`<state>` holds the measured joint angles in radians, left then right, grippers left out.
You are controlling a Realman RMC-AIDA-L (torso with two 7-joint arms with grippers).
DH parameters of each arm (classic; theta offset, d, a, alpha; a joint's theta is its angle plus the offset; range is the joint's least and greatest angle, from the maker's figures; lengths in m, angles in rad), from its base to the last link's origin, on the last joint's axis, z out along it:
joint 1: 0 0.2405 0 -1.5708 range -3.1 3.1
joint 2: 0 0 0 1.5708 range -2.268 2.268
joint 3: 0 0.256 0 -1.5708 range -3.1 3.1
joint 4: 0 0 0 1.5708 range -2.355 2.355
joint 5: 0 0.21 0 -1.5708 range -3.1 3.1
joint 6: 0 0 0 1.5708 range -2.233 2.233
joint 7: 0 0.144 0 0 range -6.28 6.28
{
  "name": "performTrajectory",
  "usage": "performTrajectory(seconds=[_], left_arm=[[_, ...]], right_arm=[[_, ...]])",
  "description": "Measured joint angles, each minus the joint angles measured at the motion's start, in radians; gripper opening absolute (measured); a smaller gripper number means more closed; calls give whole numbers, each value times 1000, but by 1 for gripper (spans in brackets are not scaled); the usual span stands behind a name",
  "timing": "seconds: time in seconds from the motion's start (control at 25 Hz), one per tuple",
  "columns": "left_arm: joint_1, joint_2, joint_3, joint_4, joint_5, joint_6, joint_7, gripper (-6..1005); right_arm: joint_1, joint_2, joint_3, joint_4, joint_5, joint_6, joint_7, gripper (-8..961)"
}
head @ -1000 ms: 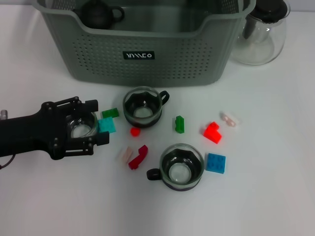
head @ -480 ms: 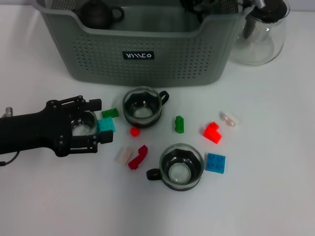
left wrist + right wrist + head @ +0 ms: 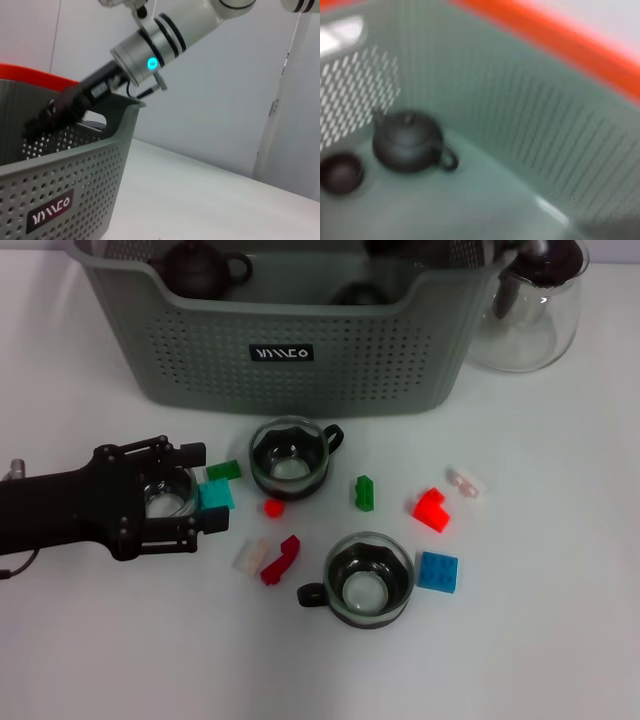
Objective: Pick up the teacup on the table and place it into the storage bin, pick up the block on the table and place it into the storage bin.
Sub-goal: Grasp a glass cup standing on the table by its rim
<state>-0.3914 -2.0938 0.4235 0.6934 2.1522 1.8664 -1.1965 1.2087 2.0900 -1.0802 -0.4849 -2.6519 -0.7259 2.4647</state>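
Grey-green perforated storage bin [image 3: 300, 350] is sitting at table's [image 3: 560, 640] far edge, black label facing front. Left gripper [image 3: 190, 493] is hovering above a clear teacup [image 3: 165, 498], fingers spread. Right gripper's state: cannot tell.

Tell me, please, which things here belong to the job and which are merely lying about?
Part of the job:
- storage bin
- glass teacups: one beneath the left pincer, one at centre, one nearer
- blocks, such as the teal block and blue block

Just lying about:
- glass pitcher
- dark teapot in the bin
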Motion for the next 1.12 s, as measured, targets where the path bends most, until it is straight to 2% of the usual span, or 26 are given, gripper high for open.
performTrajectory(seconds=[0.12,0.16,0.2,0.24,0.32,0.44,0.52,0.6,0.68,0.72,0.76,0.84,0.88,0.96,1.12], left_arm=[[1,0,0,0,0,2,0,860],[1,0,0,0,0,4,0,860],[1,0,-1,0,0,5,0,860],[2,0,-3,0,0,5,0,860],[4,0,-4,0,0,4,0,860],[4,0,-5,0,0,0,1,860],[2,0,-5,0,0,-1,2,860],[0,2,-6,0,0,-1,2,860],[-1,6,-7,0,0,-1,1,860],[-1,8,-8,1,0,-1,1,860],[-1,8,-9,2,0,-1,0,860],[0,9,-13,7,0,-1,0,860],[1,9,-15,9,0,-1,0,860],[1,9,-15,9,0,-1,0,860],[3,9,-15,8,0,-1,0,859]], right_arm=[[-107,7,18,-220,93,-31,-16,364],[-207,8,15,-413,243,-72,-72,414],[-207,8,15,-413,243,-72,-72,465],[-264,6,15,-505,342,-108,-120,515],[-369,-9,28,-637,597,-203,-256,521],[-517,-52,62,-717,1015,-461,-501,529],[-580,-81,86,-721,1164,-642,-577,531],[-626,-104,106,-729,1239,-820,-623,528],[-669,-112,111,-764,1233,-969,-679,525],[-691,-104,110,-800,1193,-1028,-708,525],[-711,-91,107,-836,1140,-1082,-733,524],[-733,-47,97,-907,970,-1131,-753,524],[-736,-19,85,-942,853,-1150,-758,523],[-726,7,39,-966,685,-1175,-754,523],[-694,8,-116,-960,555,-1190,-714,522]])
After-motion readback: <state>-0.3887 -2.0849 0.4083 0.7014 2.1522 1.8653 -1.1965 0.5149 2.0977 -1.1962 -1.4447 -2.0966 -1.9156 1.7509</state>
